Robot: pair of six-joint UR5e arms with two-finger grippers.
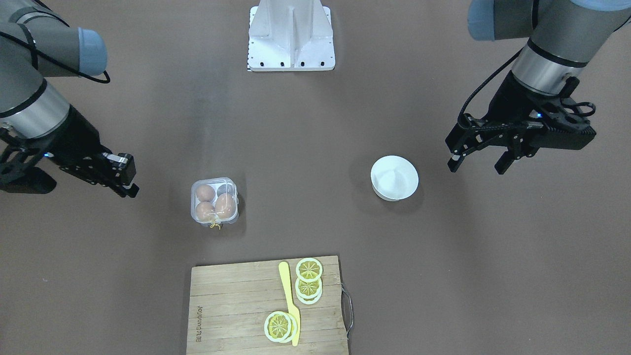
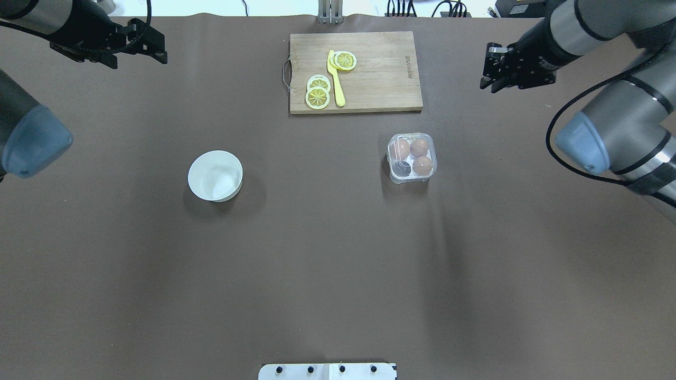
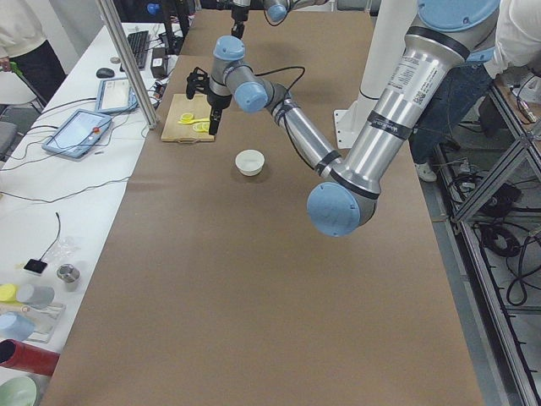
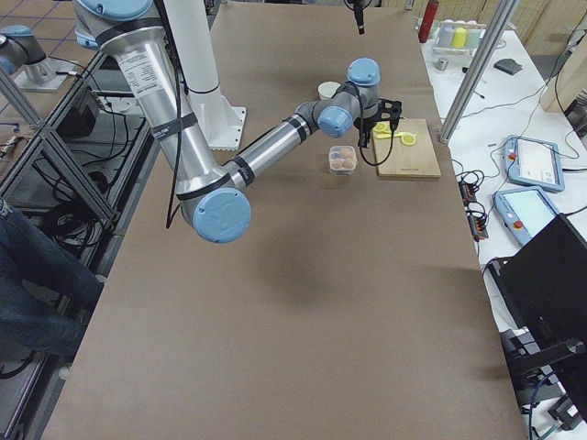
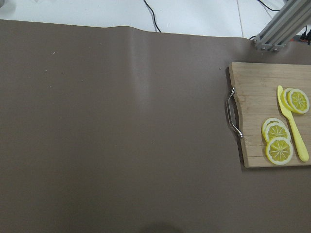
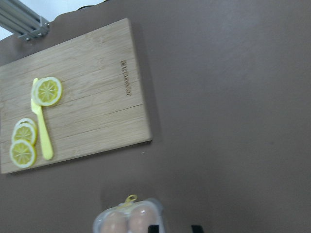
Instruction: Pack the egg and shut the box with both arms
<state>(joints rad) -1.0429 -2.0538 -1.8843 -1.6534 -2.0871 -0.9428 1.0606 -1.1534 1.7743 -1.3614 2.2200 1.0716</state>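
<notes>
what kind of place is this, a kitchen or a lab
Most likely a robotics lab, not a kitchen: a left arm and right arm over a covered table, with a teach pendant beside it.

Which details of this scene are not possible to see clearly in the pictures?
- Box: its plastic is clear and small in the front and overhead views, so I cannot tell if the lid is latched.
- Box, right wrist view: the bottom edge cuts off most of it.
- Board: the lettering is too small to read in any view.
- Left end effector: out of frame in its own wrist view.
</notes>
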